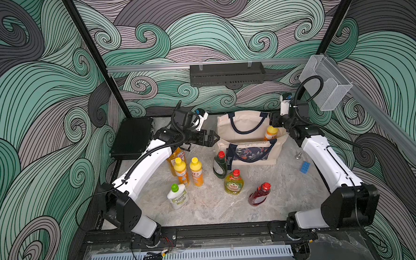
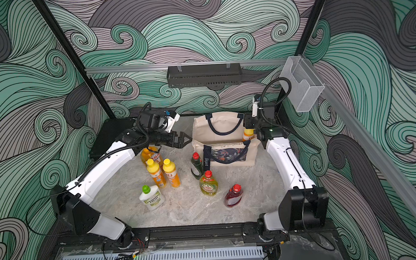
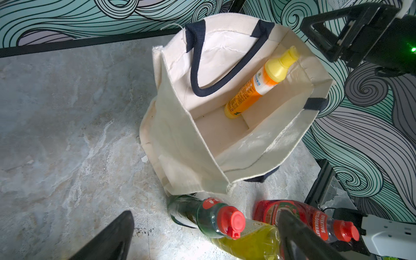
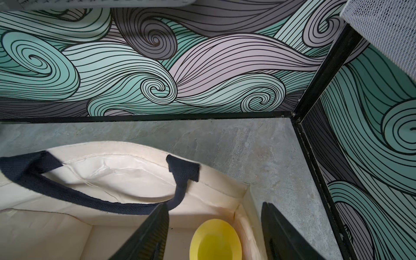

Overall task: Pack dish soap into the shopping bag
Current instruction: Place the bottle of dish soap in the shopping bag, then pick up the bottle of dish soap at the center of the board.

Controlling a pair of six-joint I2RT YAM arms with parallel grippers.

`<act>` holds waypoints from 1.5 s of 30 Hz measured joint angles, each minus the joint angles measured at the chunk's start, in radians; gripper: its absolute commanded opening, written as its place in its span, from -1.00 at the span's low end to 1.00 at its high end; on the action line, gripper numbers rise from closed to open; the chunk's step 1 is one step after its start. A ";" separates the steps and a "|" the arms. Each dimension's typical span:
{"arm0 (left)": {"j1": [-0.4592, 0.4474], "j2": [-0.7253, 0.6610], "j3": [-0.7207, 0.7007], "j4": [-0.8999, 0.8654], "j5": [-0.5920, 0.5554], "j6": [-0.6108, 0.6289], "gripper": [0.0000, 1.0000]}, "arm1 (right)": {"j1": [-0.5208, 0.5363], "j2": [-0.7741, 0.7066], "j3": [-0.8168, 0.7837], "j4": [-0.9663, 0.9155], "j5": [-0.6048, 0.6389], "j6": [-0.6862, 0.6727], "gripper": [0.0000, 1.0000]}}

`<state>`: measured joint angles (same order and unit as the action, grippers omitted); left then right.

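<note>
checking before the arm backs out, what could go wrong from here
1. The orange bottle leans in the shopping bag's corner; it may slide flat and take floor room.
2. The open right end effector straddles its yellow cap near the navy handle; lifting away could snag either.
3. The dark green bottle stands close to the Fairy bottle; grabbing one may topple the other.

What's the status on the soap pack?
Left tool open, empty, beside shopping bag. Right tool open over yellow-capped bottle, leaning in bag's corner. Seven bottles outside on table. Navy handle droops into the mouth.
</note>
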<state>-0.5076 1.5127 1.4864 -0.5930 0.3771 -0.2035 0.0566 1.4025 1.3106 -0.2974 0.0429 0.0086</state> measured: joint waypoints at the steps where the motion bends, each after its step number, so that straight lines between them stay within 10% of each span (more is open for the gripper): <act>1: 0.000 -0.005 0.000 -0.002 -0.004 0.003 0.97 | 0.005 -0.011 0.005 -0.009 0.000 0.000 0.43; 25: 0.125 -0.196 0.042 -0.130 -0.182 0.097 0.97 | 0.597 -0.410 -0.118 -0.145 -0.269 -0.006 0.45; 34: 0.226 -0.175 0.014 -0.123 -0.127 0.060 0.97 | 0.820 -0.332 -0.310 0.049 -0.295 -0.041 0.45; 45: 0.245 -0.175 -0.006 -0.101 -0.100 0.046 0.97 | 0.848 -0.093 -0.322 0.272 -0.322 -0.042 0.42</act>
<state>-0.2626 1.3373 1.4799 -0.6937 0.2775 -0.1574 0.9043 1.3090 0.9882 -0.0254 -0.2794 -0.0334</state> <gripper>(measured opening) 0.986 0.717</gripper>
